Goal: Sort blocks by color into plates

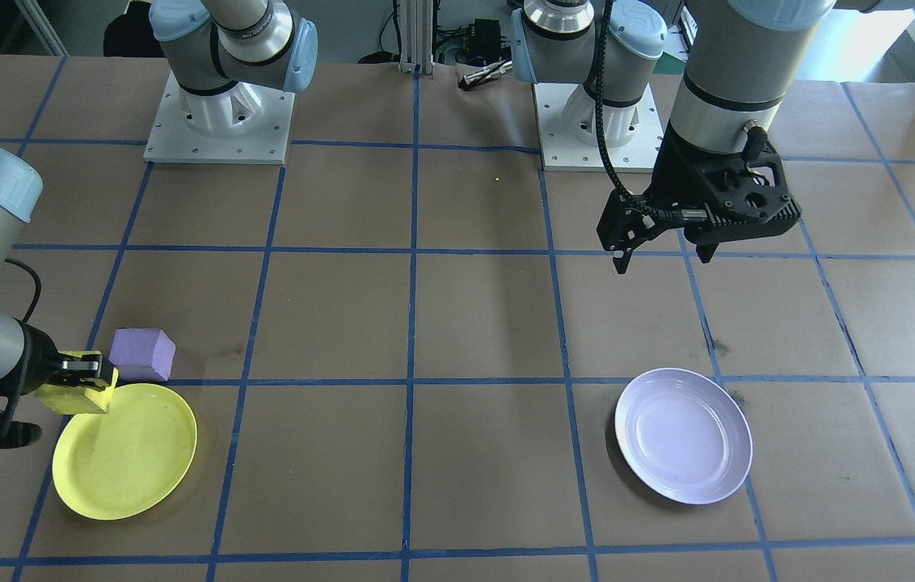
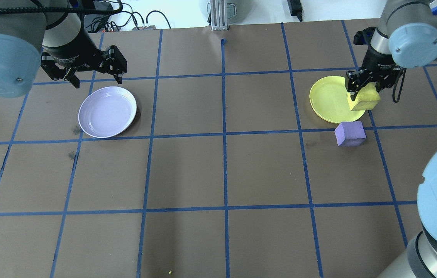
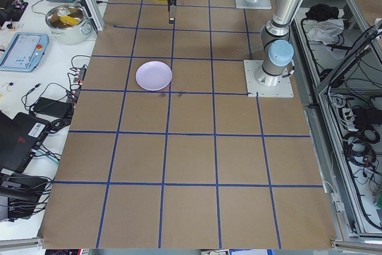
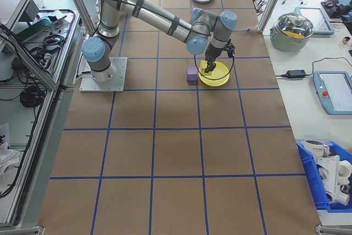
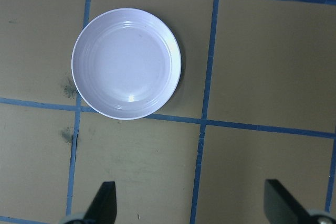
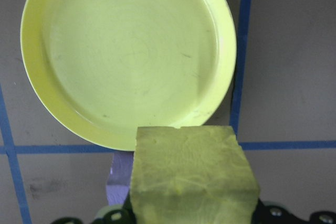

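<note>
My right gripper (image 2: 362, 97) is shut on the yellow block (image 2: 363, 101) and holds it over the near edge of the yellow plate (image 2: 328, 99). In the right wrist view the yellow block (image 6: 191, 174) fills the bottom, with the yellow plate (image 6: 128, 56) beyond it. The purple block (image 2: 349, 133) rests on the table just beside that plate, also seen as the purple block (image 1: 142, 354). My left gripper (image 2: 95, 79) hangs open and empty above the table beside the lavender plate (image 2: 107, 112), which holds nothing in the left wrist view (image 5: 126, 62).
Brown paper with a blue tape grid covers the table. Both arm bases (image 1: 219, 121) stand at the robot's edge. A pot (image 4: 293, 28), tablets and a blue bin (image 4: 327, 177) sit on side tables off the work surface.
</note>
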Robot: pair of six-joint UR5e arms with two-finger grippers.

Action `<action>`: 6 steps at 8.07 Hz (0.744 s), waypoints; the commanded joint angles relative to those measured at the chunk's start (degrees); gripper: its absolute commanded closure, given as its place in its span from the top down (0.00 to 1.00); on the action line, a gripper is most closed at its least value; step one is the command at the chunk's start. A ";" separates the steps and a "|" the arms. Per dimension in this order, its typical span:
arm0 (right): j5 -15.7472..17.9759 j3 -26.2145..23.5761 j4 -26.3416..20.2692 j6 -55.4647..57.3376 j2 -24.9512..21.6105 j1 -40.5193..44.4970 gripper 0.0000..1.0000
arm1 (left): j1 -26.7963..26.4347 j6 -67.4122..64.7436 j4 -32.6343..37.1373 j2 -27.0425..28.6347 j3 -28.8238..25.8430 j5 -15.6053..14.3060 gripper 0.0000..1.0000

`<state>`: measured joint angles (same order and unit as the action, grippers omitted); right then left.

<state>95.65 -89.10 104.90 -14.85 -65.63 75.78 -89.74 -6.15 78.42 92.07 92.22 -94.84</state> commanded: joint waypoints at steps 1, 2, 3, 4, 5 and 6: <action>-2.22 2.18 5.64 1.58 5.85 2.00 0.63 | 0.00 0.00 -0.02 0.04 -0.02 0.01 1.00; -4.40 2.18 5.84 1.66 6.56 2.09 0.67 | 0.00 0.00 -0.02 0.12 -0.02 0.01 1.00; -5.12 1.92 6.27 1.84 7.26 2.09 0.70 | 0.00 0.00 -0.02 0.13 -0.02 0.01 1.00; -5.13 1.65 6.71 1.93 7.27 2.09 0.86 | 0.00 0.00 -0.02 -0.05 -0.02 -0.08 1.00; -4.78 1.65 6.72 1.84 7.10 2.09 1.00 | 0.00 0.00 -0.02 -0.05 -0.11 -0.08 1.00; -4.78 1.65 6.63 1.84 6.83 2.09 1.00 | 0.00 0.00 0.16 -0.40 -0.11 -0.25 1.00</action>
<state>90.85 -87.38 111.44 -13.01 -58.57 77.86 -89.74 -6.15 78.41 92.05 92.15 -94.91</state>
